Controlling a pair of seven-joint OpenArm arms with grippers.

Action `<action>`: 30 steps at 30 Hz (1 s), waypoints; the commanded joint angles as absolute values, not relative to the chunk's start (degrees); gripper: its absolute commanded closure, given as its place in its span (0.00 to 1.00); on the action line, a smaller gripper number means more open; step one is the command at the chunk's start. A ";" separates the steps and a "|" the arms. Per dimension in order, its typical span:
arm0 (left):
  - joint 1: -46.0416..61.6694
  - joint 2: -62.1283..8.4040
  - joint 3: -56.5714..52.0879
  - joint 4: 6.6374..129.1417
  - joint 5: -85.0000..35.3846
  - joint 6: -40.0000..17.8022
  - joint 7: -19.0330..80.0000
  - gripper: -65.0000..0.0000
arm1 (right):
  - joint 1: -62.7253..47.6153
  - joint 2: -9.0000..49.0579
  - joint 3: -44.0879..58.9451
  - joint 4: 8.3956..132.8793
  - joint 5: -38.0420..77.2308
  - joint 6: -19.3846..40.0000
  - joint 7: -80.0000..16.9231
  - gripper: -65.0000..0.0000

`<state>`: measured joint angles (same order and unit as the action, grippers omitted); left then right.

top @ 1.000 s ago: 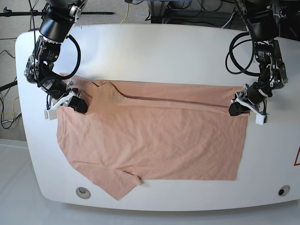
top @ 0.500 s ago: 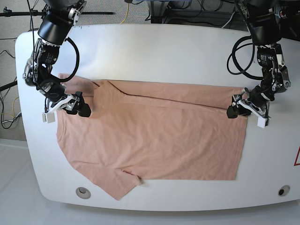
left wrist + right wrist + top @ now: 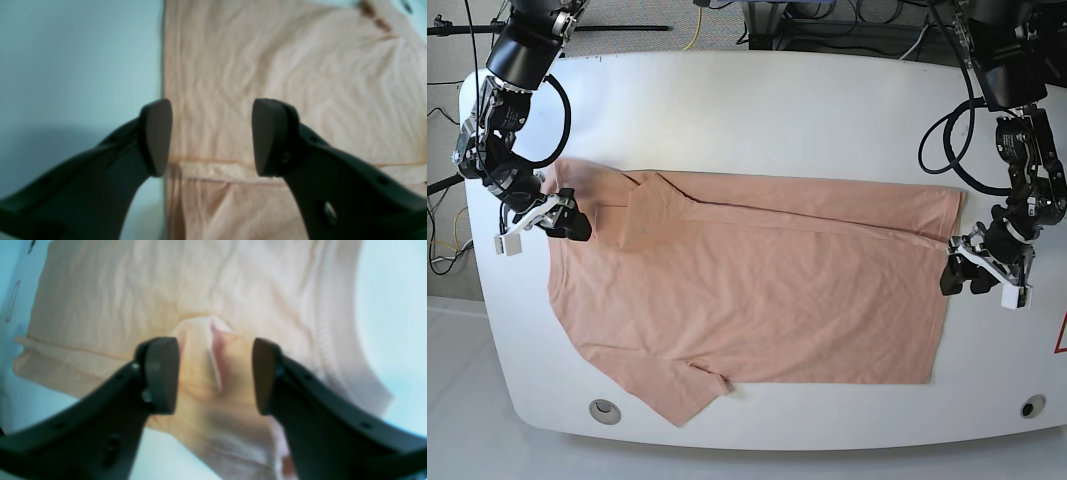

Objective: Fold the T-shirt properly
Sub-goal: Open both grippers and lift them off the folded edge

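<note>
Salmon-pink cotton T-shirt [image 3: 757, 290] flat on white worktop [image 3: 757, 110], one lengthwise fold laid; left claw [image 3: 983, 279] and right claw [image 3: 539, 225] gaping, empty, beside opposite ends; remaining folds pending.

One T-shirt [image 3: 757, 285] lies on one white bench [image 3: 777, 110]. Two robot arms reach over the bench, one at each end of the shirt, so there are two grippers: the left gripper [image 3: 972, 277] and the right gripper [image 3: 555, 223], each with two dark jaws standing apart. Two small round fittings [image 3: 605, 409] sit in the bench's near edge, one toward each corner.
</note>
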<state>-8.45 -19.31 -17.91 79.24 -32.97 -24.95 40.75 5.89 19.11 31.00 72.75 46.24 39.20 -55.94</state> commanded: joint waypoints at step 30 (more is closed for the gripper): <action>9.78 -21.19 -17.73 90.32 -27.46 -28.63 38.55 0.34 | -1.80 17.27 37.42 91.75 31.33 40.00 -57.52 0.34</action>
